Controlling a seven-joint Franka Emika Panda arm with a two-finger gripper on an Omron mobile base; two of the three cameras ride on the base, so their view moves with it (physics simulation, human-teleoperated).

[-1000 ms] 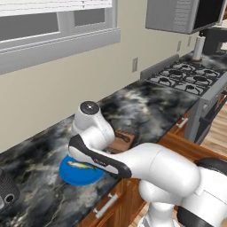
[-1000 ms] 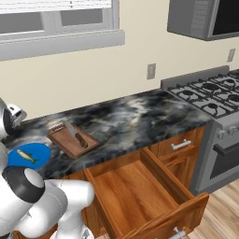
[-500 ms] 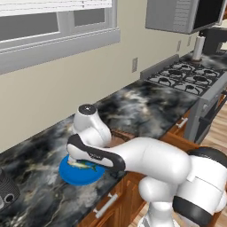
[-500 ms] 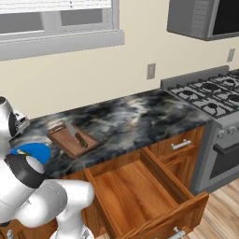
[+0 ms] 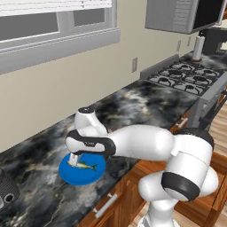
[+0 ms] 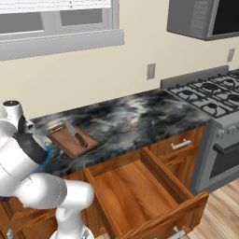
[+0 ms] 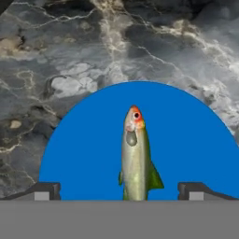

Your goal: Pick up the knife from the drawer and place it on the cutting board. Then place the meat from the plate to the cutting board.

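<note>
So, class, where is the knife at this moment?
In the right base view, the knife lies on the cutting board on the dark counter, above and left of the open drawer.

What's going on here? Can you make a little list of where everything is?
knife: lying on the board
fish: on the blue plate, not picked up yet
gripper: open, just above the fish, one fingertip each side
drawer: pulled open, nothing seen inside
stove: far right of the counter
</note>
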